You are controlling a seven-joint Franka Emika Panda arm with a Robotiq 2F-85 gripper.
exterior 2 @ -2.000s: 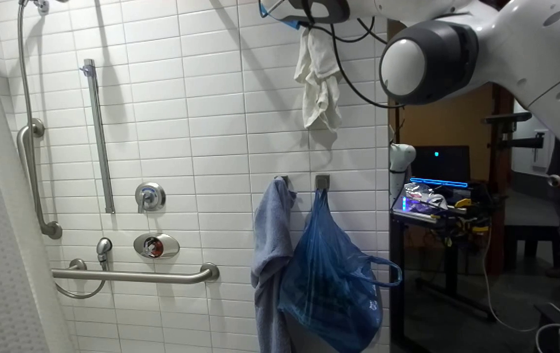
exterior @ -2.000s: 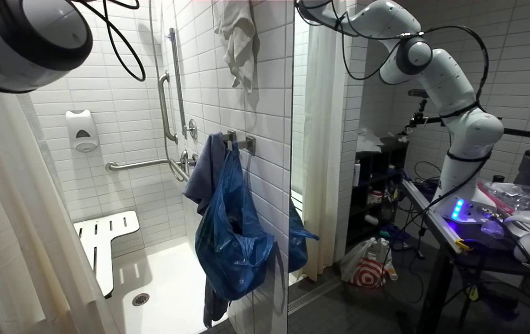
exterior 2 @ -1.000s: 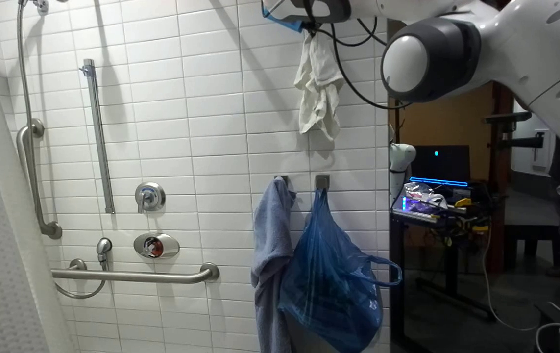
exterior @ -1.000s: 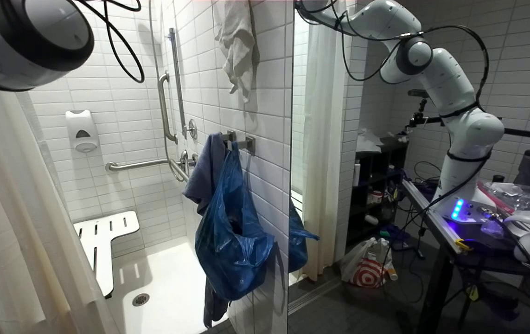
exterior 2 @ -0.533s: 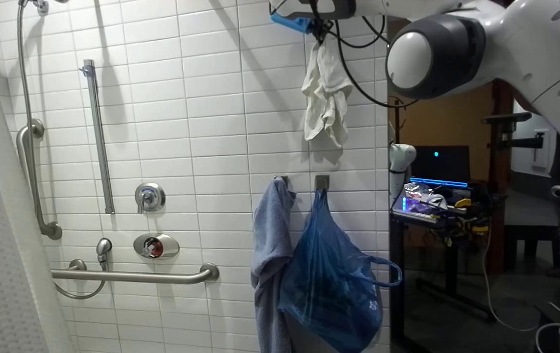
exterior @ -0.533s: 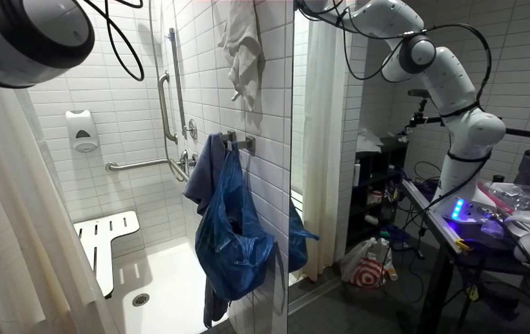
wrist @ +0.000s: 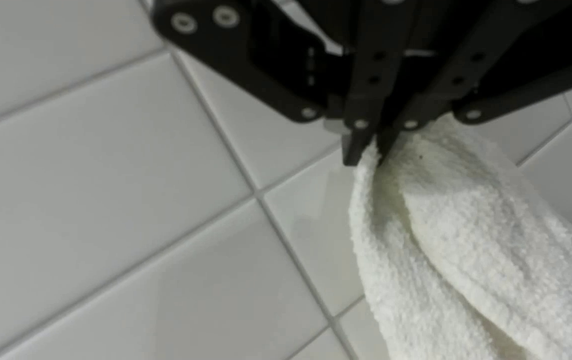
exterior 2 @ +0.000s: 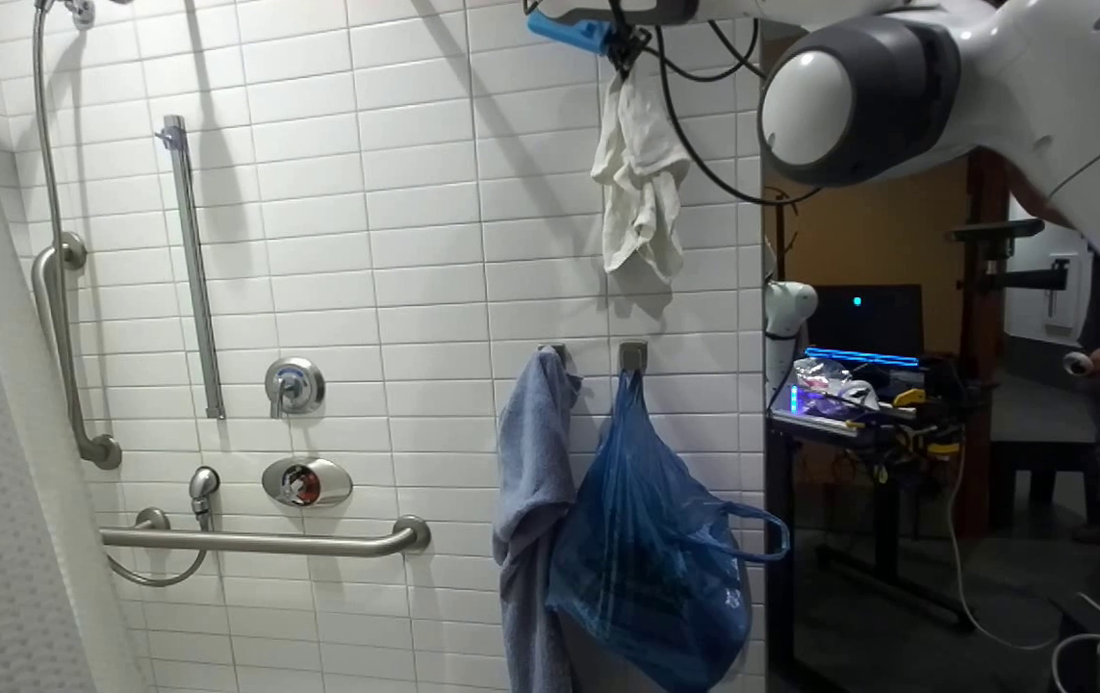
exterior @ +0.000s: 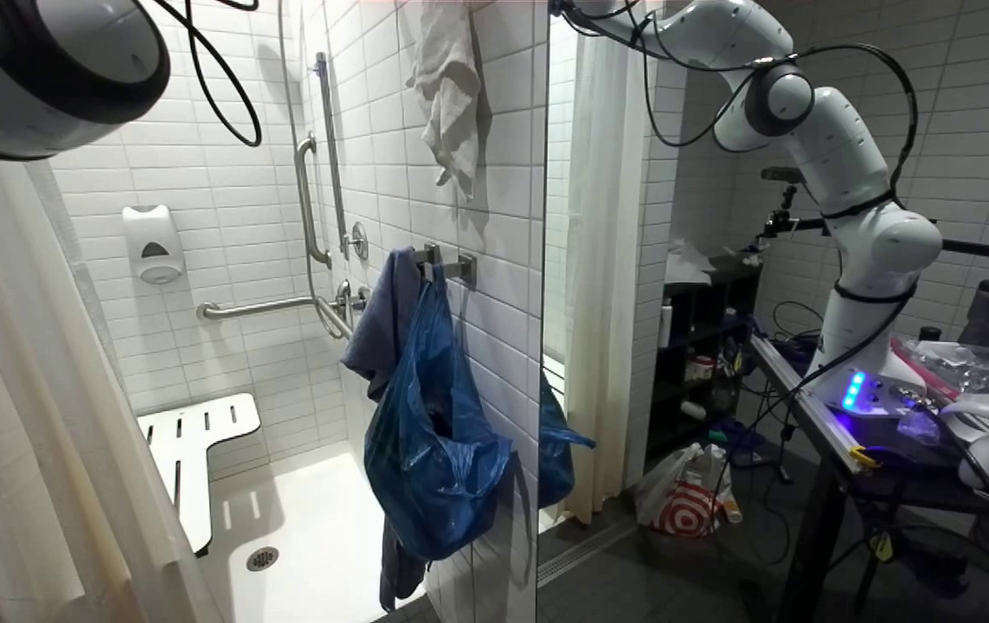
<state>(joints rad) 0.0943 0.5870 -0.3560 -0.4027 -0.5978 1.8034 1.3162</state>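
Wrist view: one pincer [wrist: 369, 151], one towel [wrist: 491, 250]

Only 1 mark readable: a red bullseye logo [exterior: 686, 512], i.e. Target's, on the white plastic bag [exterior: 690, 472] seen in an exterior view; no lettering legible w/ it. Blue bag [exterior 2: 651, 568], in both exterior views: sm. white print [exterior 2: 733, 599] low on its side, too blurry to read. Red/white container [exterior: 701, 367] on the blk shelf unit [exterior: 732, 275]: any label txt too sm. Oval shower plate [exterior 2: 328, 478]: red/white patch [exterior 2: 301, 484] at ctr, can't tell if print or reflection. Round valve plate [exterior 2: 311, 387]: bluish arc, markings too sm. Dk screen [exterior 2: 865, 327]: cyan dot [exterior 2: 857, 301], no legible words.
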